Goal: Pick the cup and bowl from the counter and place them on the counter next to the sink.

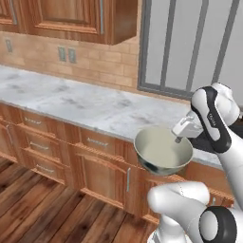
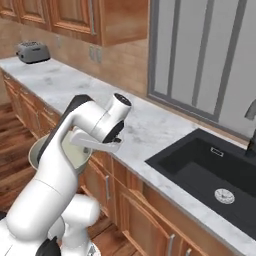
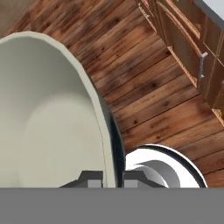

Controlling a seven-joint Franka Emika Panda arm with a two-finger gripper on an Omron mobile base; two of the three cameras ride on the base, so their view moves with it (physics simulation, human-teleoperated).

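white arm bent low, end effector [image 1: 179, 138] pinched on the bowl [image 1: 161, 152] rim, above wooden floor [image 3: 144, 83].

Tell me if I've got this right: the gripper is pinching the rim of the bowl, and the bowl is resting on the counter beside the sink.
Not quite. The gripper does pinch the rim of the bowl, but the bowl is not resting on the counter. The left base view shows it held in the air in front of the cabinet fronts, off the counter's edge, over the wooden floor.
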